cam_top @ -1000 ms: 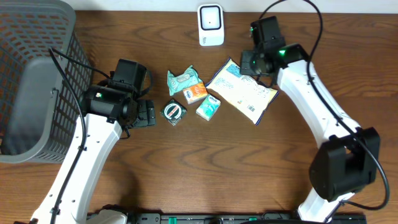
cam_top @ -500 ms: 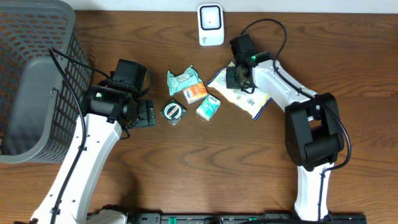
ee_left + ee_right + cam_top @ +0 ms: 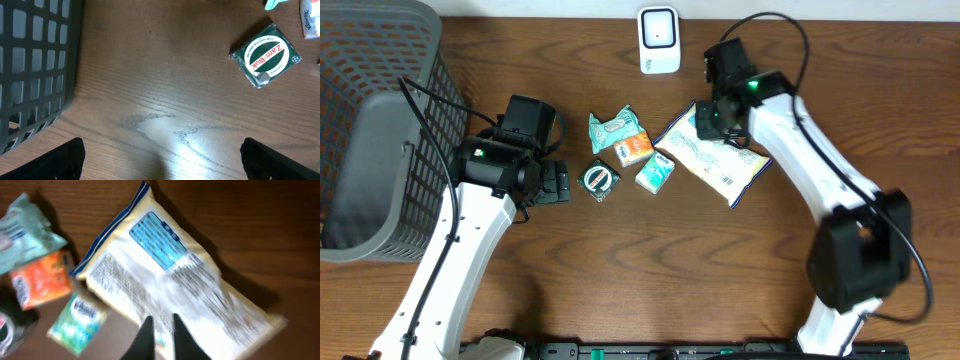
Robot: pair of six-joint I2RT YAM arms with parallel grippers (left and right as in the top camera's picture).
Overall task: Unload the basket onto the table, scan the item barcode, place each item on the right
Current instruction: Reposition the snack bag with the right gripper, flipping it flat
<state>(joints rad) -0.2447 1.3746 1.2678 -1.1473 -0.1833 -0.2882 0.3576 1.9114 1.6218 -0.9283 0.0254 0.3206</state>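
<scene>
A cream packet with a blue label (image 3: 720, 160) (image 3: 170, 270) lies flat on the wooden table, right of centre. My right gripper (image 3: 706, 118) (image 3: 160, 317) hangs over its far part, its fingers drawn together with only a thin slit between them and nothing seen in it. The right wrist view is blurred. A white scanner (image 3: 659, 40) stands at the back edge. My left gripper (image 3: 558, 186) (image 3: 162, 150) is wide open over bare wood, left of a green Zam-Buk tin (image 3: 600, 180) (image 3: 264, 54).
A teal wipes pack (image 3: 615, 128) (image 3: 25, 225), an orange pack (image 3: 635, 150) (image 3: 45, 280) and a green tissue pack (image 3: 655, 172) (image 3: 80, 322) cluster between the arms. A dark mesh basket (image 3: 370, 120) (image 3: 35, 65) fills the left side.
My right arm swung left over the packet's top corner, then back right and slightly up. The packet shifted a little. The left arm has stayed still.
</scene>
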